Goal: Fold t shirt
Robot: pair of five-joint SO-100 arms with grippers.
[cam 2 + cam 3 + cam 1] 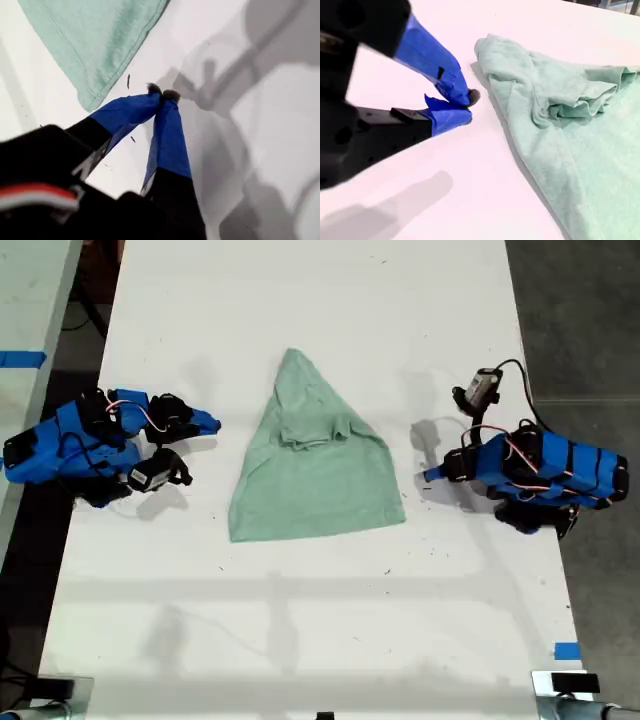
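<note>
table (300,300): long white top running from the near edge to the far edge of the exterior view; it carries both arms and the cloth.
second arm: blue and black, lying low along the table's edge on the exterior view's left, pointing in toward the middle.
my second gripper (205,424): blue-taped jaws drawn together, the tips meeting or all but meeting, with nothing between them. it sits just off the shirt's side on the exterior view's left, apart from the cloth. in the second wrist view the gripper (465,106) sits near the shirt's narrow end, with bare table between.
t shirt (315,475): pale mint green, lying flat in the middle of the table between the two arms. it is folded into a rough triangle, the point toward the far edge and the wide straight hem toward the near edge. a wrinkled bunch of folded-in cloth sits across its upper middle, shown close in the second wrist view (570,125).
shirt corner: the first wrist view shows one hemmed corner of the shirt (95,35), flat on the table and clear of the jaws.
my first gripper (428,476): closed, tips touching, nothing held. it is near the shirt's side on the exterior view's right, not touching it. the first wrist view shows the gripper (162,94) over bare table.
first arm: blue and black, low beside the table's edge on the exterior view's right.
blue tape mark (567,651): small, near the table's near corner on the exterior view's right.
</note>
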